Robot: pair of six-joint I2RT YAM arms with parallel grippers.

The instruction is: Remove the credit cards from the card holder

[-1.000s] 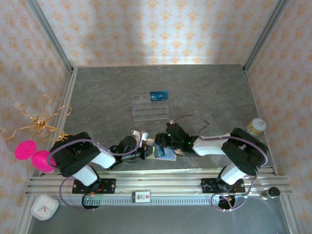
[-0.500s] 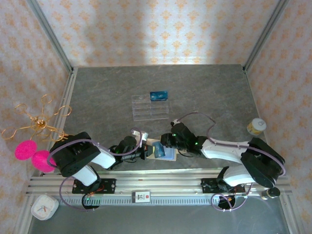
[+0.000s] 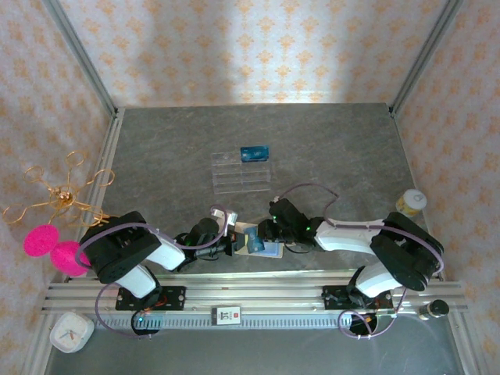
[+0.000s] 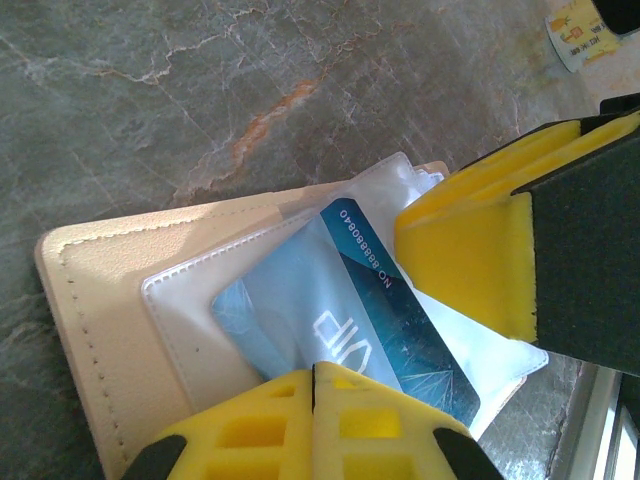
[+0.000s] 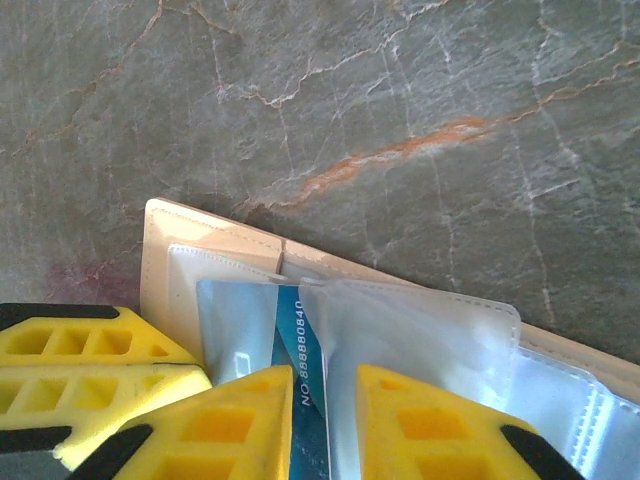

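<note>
The beige card holder lies open near the table's front edge, between both grippers. A blue credit card sits half out of its clear inner pocket. My left gripper is shut, its yellow fingertips pressed together over the holder's left part. My right gripper is open with a narrow gap. Its fingers straddle the card and the pocket's edge, over the holder. One right finger rests on the pocket. In the top view the left gripper and right gripper meet over the holder.
A clear compartment tray stands mid-table with another blue card at its far right corner. A small yellow-and-white jar sits at the right. Pink balls on gold wire hang at the left, and a white timer lies front left.
The right arm's elbow swung out to the right and came partly back. Its gripper stayed at the card holder, shifting slightly. The left arm has not moved.
</note>
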